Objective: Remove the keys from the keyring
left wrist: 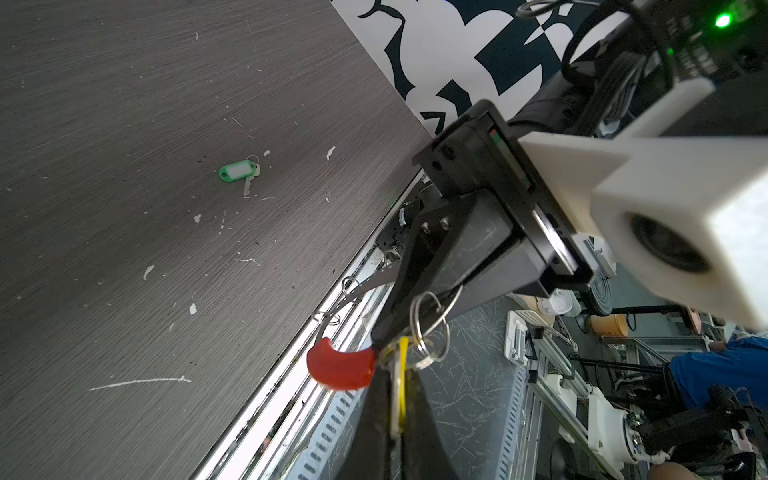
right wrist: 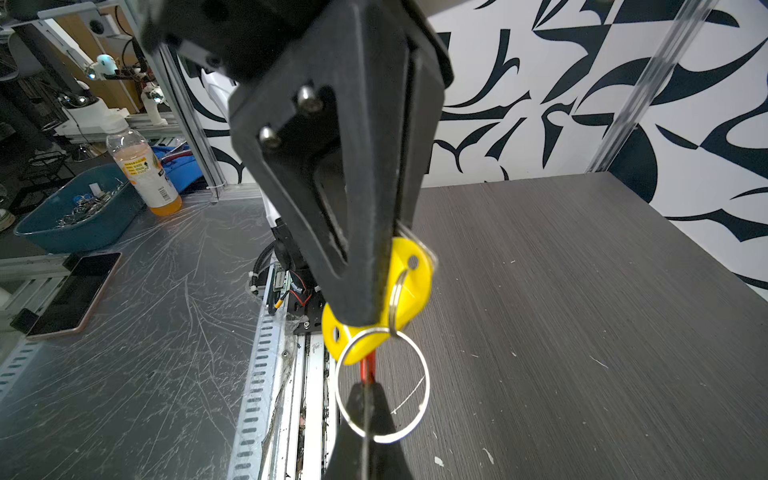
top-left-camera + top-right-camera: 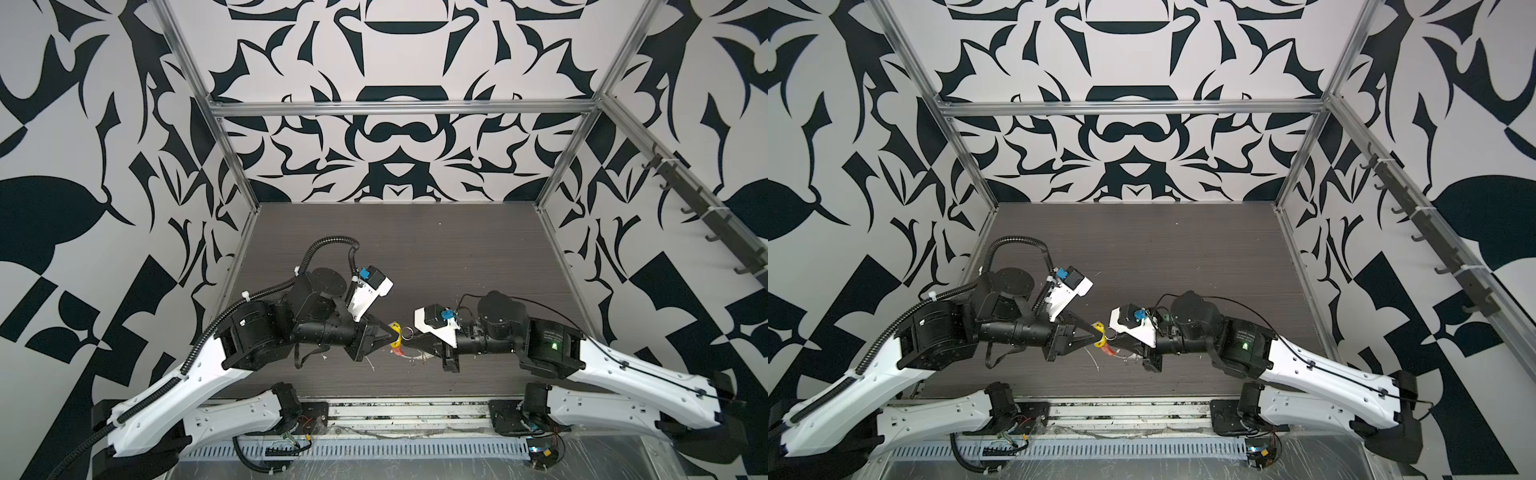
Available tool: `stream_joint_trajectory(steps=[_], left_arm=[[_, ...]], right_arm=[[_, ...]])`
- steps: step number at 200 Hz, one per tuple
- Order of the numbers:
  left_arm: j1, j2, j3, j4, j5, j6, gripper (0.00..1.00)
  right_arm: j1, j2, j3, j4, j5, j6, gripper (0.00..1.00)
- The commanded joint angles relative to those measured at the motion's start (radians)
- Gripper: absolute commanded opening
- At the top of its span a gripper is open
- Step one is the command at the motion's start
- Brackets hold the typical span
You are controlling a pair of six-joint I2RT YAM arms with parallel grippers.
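Here left claw [image 2: 372, 316] pinches yellow tag [image 2: 412, 282], right claw [image 2: 366, 390] grips keyring [image 1: 340, 370]

Both top views: high at the front, looking steeply down over the whole table [image 3: 415, 249]. The 2 wrist views: close-range, facing each other. All 4 views share the yellow tag [image 2: 417, 291].

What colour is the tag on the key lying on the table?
Green plastic tag, clearest in left wrist view.

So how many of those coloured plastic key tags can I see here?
2. The green tag lies on the table by itself. The yellow tag is clamped in the left gripper, held above the table. Others may be hidden from these views.
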Motion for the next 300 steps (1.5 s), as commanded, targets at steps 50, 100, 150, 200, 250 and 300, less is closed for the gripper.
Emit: stream_joint_trajectory(steps=[50, 100, 150, 200, 250, 300], left_arm=[[0.030, 0.014, 0.042, -0.023, -0.106, 0.017, 0.13], [0.055, 0.059, 0.087, -0.053, -0.096, 0.039, 0.16], [0.098, 0.112, 0.123, -0.075, -0.046, 0.038, 0.25], [0.107, 0.093, 0.058, -0.020, -0.038, -0.071, 0.41], [0.154, 0.063, -0.090, 0.116, 0.047, -0.164, 0.47], [0.202, 0.043, -0.184, 0.270, 0.163, -0.258, 0.51]], right_arm=[[0.008, -0.021, -0.018, -0.006, -0.066, 0.042, 0.00], [0.011, -0.034, -0.090, 0.111, -0.062, 0.103, 0.00], [0.011, -0.091, -0.227, 0.346, 0.026, 0.205, 0.00], [0.012, -0.110, -0.362, 0.608, 0.232, 0.238, 0.00], [0.011, -0.082, -0.362, 0.675, 0.229, 0.208, 0.00], [0.013, -0.085, -0.379, 0.710, 0.234, 0.208, 0.00]])
